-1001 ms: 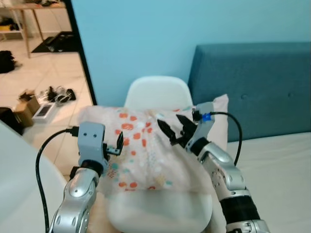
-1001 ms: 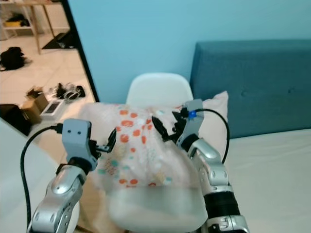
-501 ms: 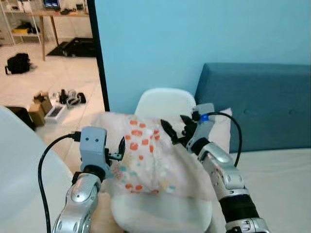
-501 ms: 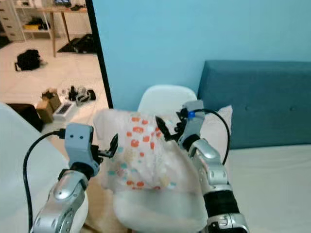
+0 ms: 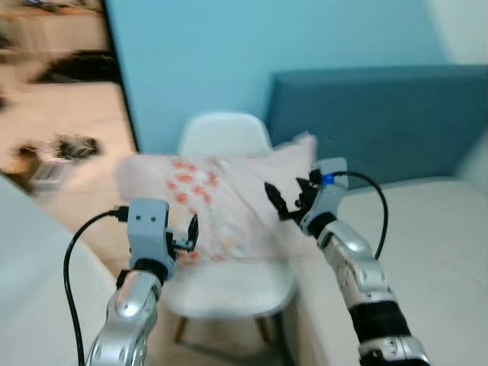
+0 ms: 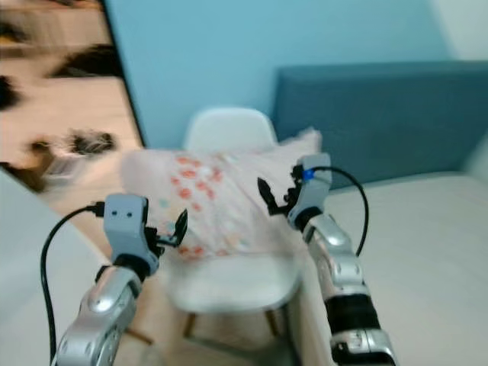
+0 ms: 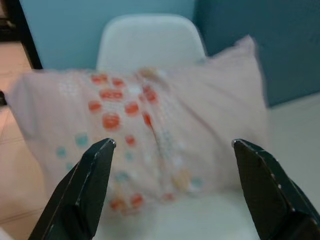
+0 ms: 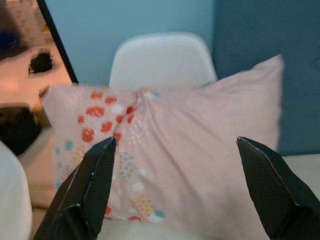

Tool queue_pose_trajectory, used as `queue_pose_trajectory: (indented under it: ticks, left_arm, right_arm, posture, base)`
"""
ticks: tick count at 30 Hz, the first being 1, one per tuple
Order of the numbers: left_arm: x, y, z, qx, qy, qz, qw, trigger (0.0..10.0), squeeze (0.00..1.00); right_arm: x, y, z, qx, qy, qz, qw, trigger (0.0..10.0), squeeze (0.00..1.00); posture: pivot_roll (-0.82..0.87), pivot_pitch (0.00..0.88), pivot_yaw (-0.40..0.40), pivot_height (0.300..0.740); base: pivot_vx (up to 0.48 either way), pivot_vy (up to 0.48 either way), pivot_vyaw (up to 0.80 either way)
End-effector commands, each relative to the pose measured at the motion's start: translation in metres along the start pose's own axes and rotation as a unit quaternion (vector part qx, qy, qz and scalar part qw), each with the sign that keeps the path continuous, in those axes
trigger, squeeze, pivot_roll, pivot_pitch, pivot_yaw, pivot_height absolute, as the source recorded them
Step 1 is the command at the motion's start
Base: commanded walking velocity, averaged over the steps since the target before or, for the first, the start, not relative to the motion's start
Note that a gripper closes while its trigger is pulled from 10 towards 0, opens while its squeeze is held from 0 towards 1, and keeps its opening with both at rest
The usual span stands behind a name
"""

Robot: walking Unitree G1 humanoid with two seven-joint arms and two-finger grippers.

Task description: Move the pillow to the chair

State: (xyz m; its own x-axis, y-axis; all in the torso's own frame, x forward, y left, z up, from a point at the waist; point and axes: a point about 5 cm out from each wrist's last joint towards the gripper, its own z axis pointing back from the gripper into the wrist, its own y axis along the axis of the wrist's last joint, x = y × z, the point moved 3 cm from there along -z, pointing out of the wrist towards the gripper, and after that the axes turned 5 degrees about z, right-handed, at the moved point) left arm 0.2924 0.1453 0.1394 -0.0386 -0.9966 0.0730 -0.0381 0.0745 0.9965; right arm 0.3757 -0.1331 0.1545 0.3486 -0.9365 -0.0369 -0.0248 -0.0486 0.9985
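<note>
A: The pillow (image 5: 221, 206) sits on the white chair (image 5: 229, 284), leaning against its backrest, one corner poking out toward the blue headboard (image 5: 366, 122).

B: And both claws are off it — half a second ago they were already clear of the fabric. Now the left gripper (image 5: 191, 229) hangs in front of the pillow's patterned end, fingers spread apart with nothing between them.

A: Same on the other side. The right gripper (image 5: 286, 204) is near the plain pink half, fingers wide, holding nothing.

B: The whole picture has swung too — the camera has moved, and everything is blurred. More of the chair seat and its legs show under the pillow than before.

A: And the white bed (image 5: 427, 252) runs along the right, just beside the chair.
</note>
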Motion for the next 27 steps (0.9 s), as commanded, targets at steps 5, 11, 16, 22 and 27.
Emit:
queue_pose_trajectory:
  ticks: [5,11,16,22,27]
  left_arm:
    - [0.0,-0.001,0.0,-0.003,0.0,0.005,1.0,10.0,0.0]
    - [0.0,-0.001,-0.001,-0.003,0.001,0.006,1.0,10.0,0.0]
    - [0.001,0.0,-0.001,0.0,-0.002,0.014,1.0,10.0,0.0]
    - [-0.002,0.001,-0.003,0.004,-0.006,0.015,1.0,10.0,0.0]
    - [-0.009,0.001,-0.004,0.005,0.001,0.0,1.0,10.0,0.0]
  right_arm:
    - [-0.003,0.014,-0.006,0.029,0.005,0.004,1.0,10.0,0.0]
    - [0.0,0.013,-0.006,0.022,-0.004,0.013,1.0,10.0,0.0]
    - [0.01,0.014,-0.007,0.018,-0.03,0.024,0.999,10.0,0.0]
    - [0.027,0.012,-0.005,-0.001,-0.079,0.043,0.996,10.0,0.0]
    - [0.041,0.001,-0.001,-0.035,-0.112,0.057,0.991,10.0,0.0]
  posture:
    - [0.05,0.0,-0.044,0.74]
    - [0.05,0.0,-0.045,0.74]
    - [0.05,0.0,-0.046,0.74]
    - [0.05,0.0,-0.047,0.74]
    - [0.04,0.0,-0.046,0.74]
  base:
    - [-0.48,0.0,0.0]
    - [-0.48,0.0,-0.25]
    - [-0.309,0.0,-0.76]
    - [0.0,0.0,-0.74]
    - [0.0,0.0,-0.73]
